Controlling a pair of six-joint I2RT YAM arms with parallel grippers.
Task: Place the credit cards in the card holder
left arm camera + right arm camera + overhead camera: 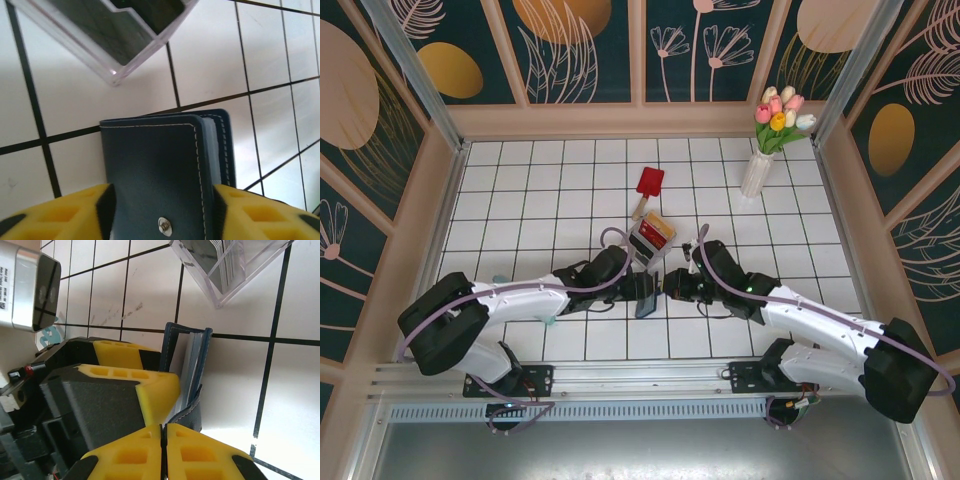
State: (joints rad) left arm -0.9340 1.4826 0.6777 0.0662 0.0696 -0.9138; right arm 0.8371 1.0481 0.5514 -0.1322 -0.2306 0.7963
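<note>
While beside right hand point(162, 440), card holder point(155, 160) between left hand's point(160, 212) fingers point(65, 215).

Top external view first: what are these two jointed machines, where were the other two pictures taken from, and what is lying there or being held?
They are two robot arms bolted at the table's near edge, seen from above: left arm, right arm. The other two pictures come from a small camera on each wrist, looking past its yellow fingers. On the white tiled table are a clear box of credit cards, a red paddle and a vase of tulips. The left arm's jaws are closing around the navy card holder; the right arm's jaws are shut beside it.
</note>
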